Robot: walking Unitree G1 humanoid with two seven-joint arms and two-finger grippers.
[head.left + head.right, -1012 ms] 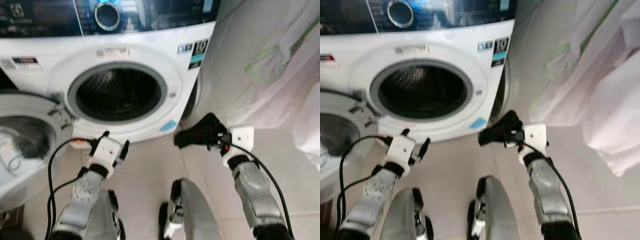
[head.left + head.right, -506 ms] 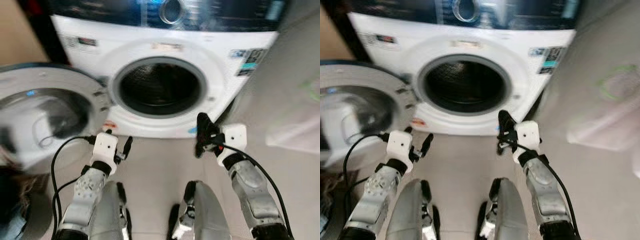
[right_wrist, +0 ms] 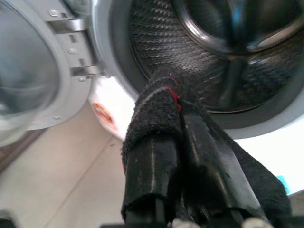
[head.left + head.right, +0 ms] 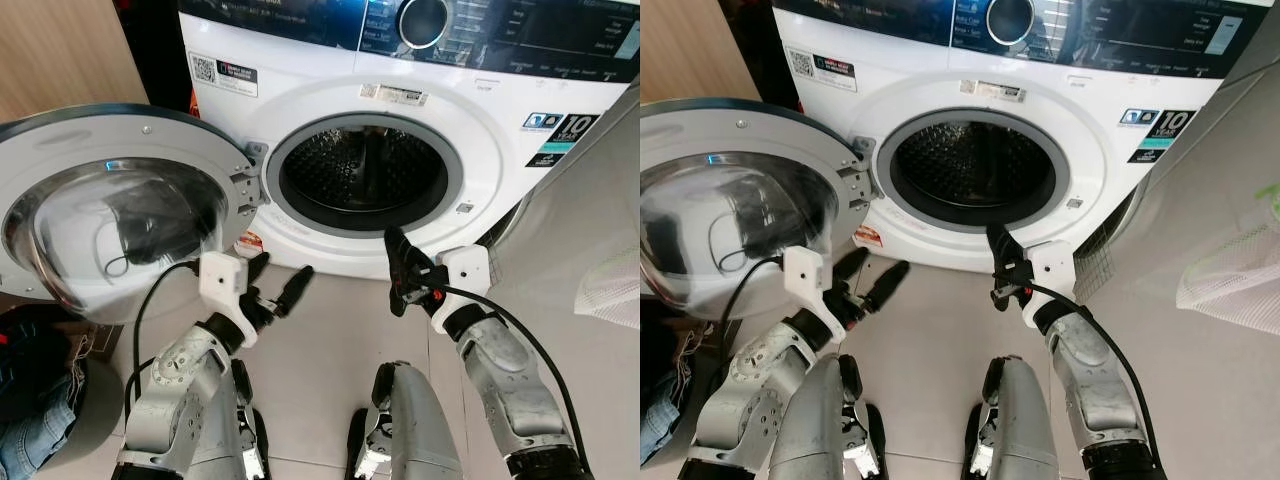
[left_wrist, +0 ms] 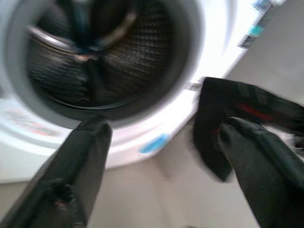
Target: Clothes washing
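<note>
A white front-loading washer (image 4: 500, 150) stands before me, its round glass door (image 4: 110, 210) swung open to the left. The dark drum (image 4: 365, 180) looks empty. My right gripper (image 4: 398, 268) is shut on a black cloth with a red stripe (image 3: 159, 107), held just below the drum's lower right rim. The cloth is pinched between the fingers in the right wrist view. My left gripper (image 4: 278, 285) hangs open and empty, low in front of the washer between door and drum. In the left wrist view its fingers (image 5: 80, 161) frame the drum and the black cloth (image 5: 223, 114).
Blue jeans (image 4: 30, 440) lie in a dark basket at the lower left. A white mesh bag (image 4: 610, 290) hangs at the right against a grey sheet. A wooden panel (image 4: 60, 50) is at the upper left. My legs (image 4: 400, 430) stand on the tiled floor.
The camera has swung left, bringing the whole open door into view. My right gripper has turned the black cloth upward, close under the drum rim. The left gripper's fingers are spread about as wide as before.
</note>
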